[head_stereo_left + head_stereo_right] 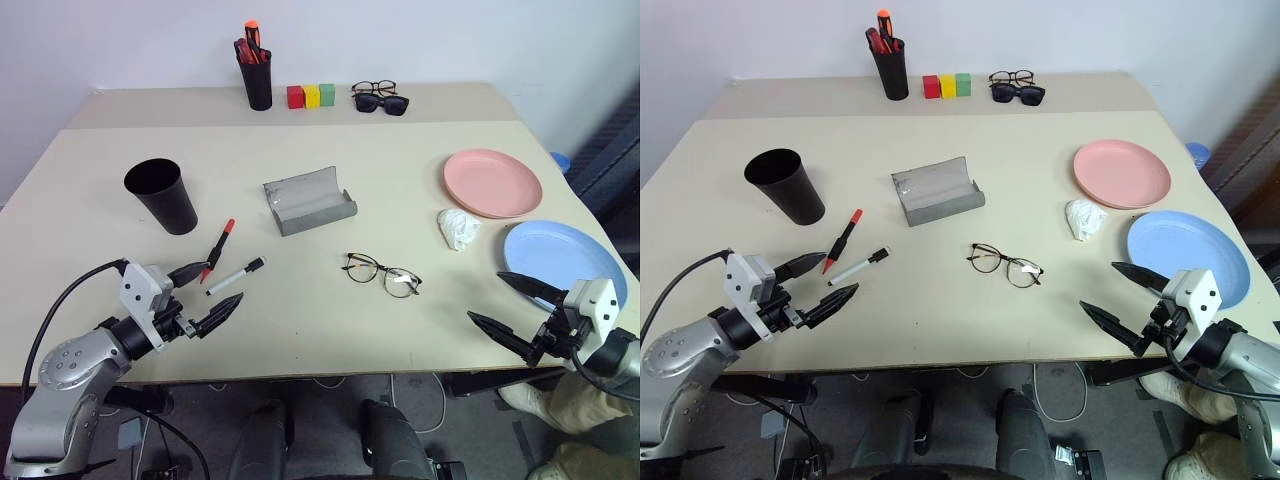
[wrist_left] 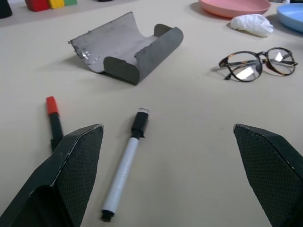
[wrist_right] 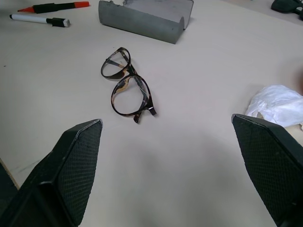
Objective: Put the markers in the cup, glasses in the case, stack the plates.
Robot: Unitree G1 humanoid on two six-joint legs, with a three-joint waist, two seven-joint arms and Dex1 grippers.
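Note:
Two markers lie side by side at the front left of the table: a dark one with a red cap [image 1: 218, 250] and a white one with a black cap [image 1: 236, 277]. My left gripper [image 1: 222, 282] hovers open just in front of them, holding nothing. Behind them stands the black cup [image 1: 162, 196], upright. At the table's middle the grey case [image 1: 309, 201] lies open, and the tortoiseshell-framed glasses [image 1: 383, 273] rest in front of it. A pink plate [image 1: 492, 182] and a blue plate [image 1: 560, 255] sit apart at the right. My right gripper [image 1: 486, 296] is open and empty beside the blue plate.
A crumpled white tissue [image 1: 458, 228] lies to the left of the two plates. Along the back stand a black pen pot [image 1: 256, 72] with red and orange pens, three coloured blocks [image 1: 311, 96] and black sunglasses [image 1: 381, 103] with another pair behind them.

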